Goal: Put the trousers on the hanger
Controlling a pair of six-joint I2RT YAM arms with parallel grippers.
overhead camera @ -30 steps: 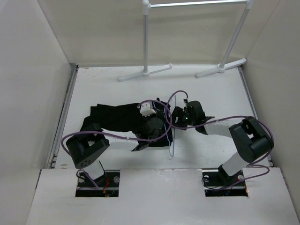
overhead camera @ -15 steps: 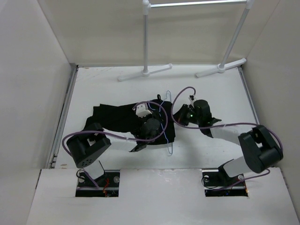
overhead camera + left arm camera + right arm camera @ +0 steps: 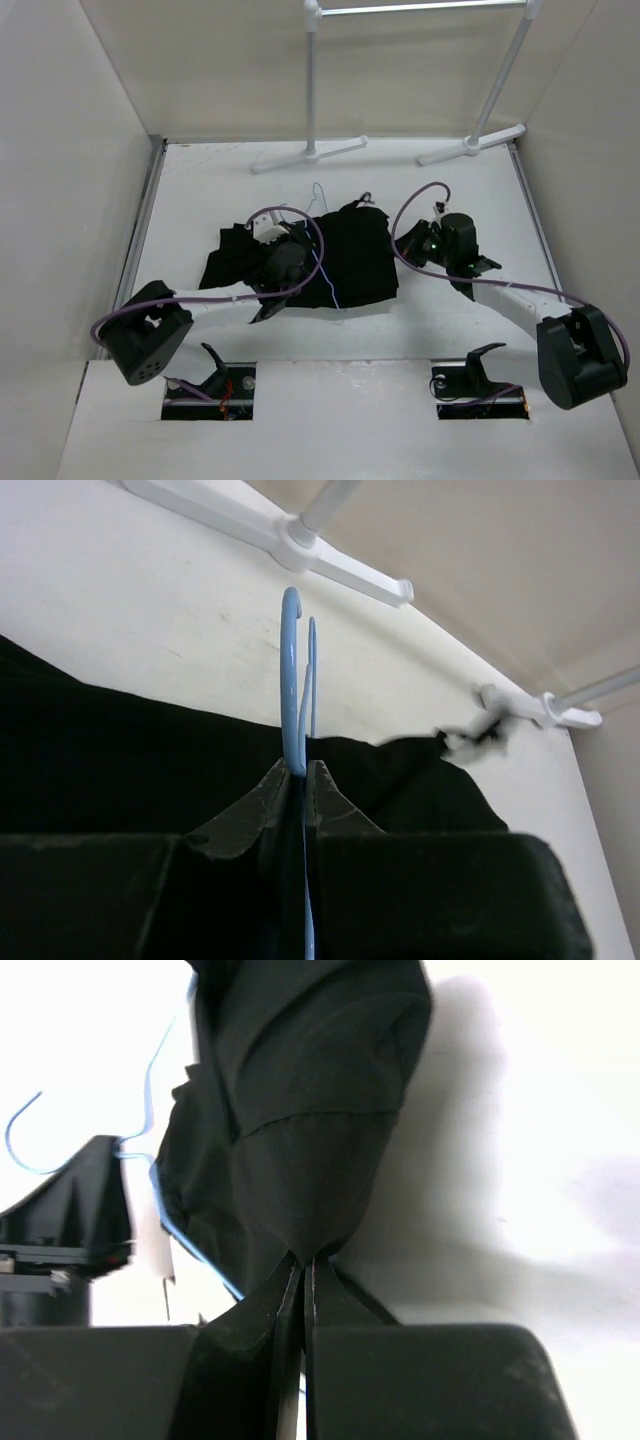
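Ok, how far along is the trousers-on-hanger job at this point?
Done: both things are gripped. In hand: the left pincer is shut on the hanger, the right pincer on a fold of the trousers. Left: the trousers are already passed through the hanger, so pulling them further through remains.

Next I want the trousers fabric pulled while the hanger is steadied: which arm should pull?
Right. The right gripper is shut on a fold of the trousers. The left gripper is clamped on the hanger, so it is probably better used to steady that.
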